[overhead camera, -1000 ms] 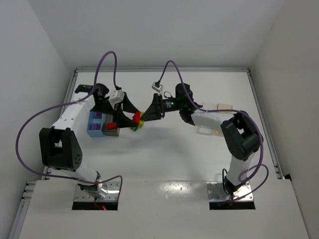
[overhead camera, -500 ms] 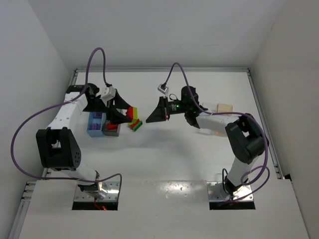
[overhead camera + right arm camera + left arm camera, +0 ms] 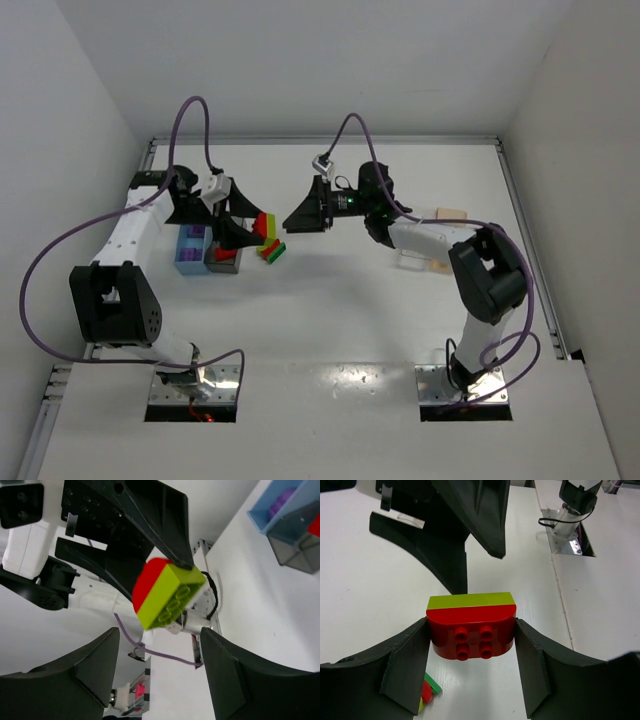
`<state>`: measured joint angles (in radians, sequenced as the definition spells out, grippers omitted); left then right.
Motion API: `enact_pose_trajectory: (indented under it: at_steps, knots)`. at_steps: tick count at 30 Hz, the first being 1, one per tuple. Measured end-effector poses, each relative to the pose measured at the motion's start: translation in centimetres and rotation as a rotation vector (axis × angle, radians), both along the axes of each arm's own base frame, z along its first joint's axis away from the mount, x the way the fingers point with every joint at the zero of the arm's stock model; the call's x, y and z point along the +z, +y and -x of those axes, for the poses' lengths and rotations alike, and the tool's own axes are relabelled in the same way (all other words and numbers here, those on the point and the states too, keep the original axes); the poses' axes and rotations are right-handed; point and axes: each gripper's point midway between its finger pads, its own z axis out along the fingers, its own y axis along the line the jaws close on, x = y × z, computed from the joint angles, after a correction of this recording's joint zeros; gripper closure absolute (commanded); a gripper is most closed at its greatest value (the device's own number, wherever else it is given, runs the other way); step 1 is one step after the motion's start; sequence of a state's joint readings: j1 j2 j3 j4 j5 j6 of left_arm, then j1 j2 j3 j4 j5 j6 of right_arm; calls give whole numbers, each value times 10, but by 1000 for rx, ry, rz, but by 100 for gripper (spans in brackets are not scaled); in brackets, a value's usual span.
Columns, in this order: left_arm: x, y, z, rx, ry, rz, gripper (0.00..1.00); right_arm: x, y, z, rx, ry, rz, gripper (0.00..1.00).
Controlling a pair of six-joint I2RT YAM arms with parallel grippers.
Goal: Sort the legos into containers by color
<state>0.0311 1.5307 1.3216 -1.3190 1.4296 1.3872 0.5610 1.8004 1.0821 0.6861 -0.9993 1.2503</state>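
Observation:
My left gripper point(image 3: 250, 228) is shut on a red lego point(image 3: 472, 636) with a yellow-green lego point(image 3: 470, 601) stuck to it, held above the table. The pair also shows in the right wrist view point(image 3: 167, 592) and the top view point(image 3: 263, 224). My right gripper point(image 3: 297, 217) is open and empty, a short way right of the pair and facing it. A small joined clump of red, green and yellow-green legos point(image 3: 271, 250) lies on the table below. The light blue bin point(image 3: 188, 251) holds a purple lego point(image 3: 282, 495). The dark grey bin point(image 3: 222, 260) holds a red lego.
A tan-orange bin point(image 3: 451, 214) and a clear bin point(image 3: 414, 261) stand at the right, beside my right arm. The raised table rail point(image 3: 320, 140) runs along the back edge. The two base plates sit at the near edge.
Both grippers were together at the lego stack. My left gripper has drawn back left with the red and yellow-green pair. My right gripper has pulled away right and upward, empty. The clump stays on the table.

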Motion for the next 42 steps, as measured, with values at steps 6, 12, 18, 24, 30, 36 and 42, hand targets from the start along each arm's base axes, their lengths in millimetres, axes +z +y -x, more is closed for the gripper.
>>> enact_pose_trajectory:
  at_steps: [6, 12, 18, 24, 30, 36, 42]
  knots:
    - [13, -1, -6, -5, -48, 1, 67, 10, 30, -1, 49, 0, -39, 33]
    - [20, -1, -10, -4, -75, -9, 67, 6, 43, 3, 79, 24, -49, 40]
    - [22, 0, -14, -2, -90, 0, 67, 14, 48, 2, 89, 29, -69, 71]
    - [23, 0, -15, -3, -110, 0, 67, 16, 48, 2, 93, 32, -77, 99]
    - [22, 6, -18, 19, -108, 8, 70, 15, 45, 1, 49, 42, -83, 100]
    - [20, 31, -28, 105, -90, 12, 70, 17, 13, 7, 27, 27, -78, 100]
    - [19, 37, -30, 125, -86, 10, 70, 24, -23, -12, -53, -17, -83, 71]
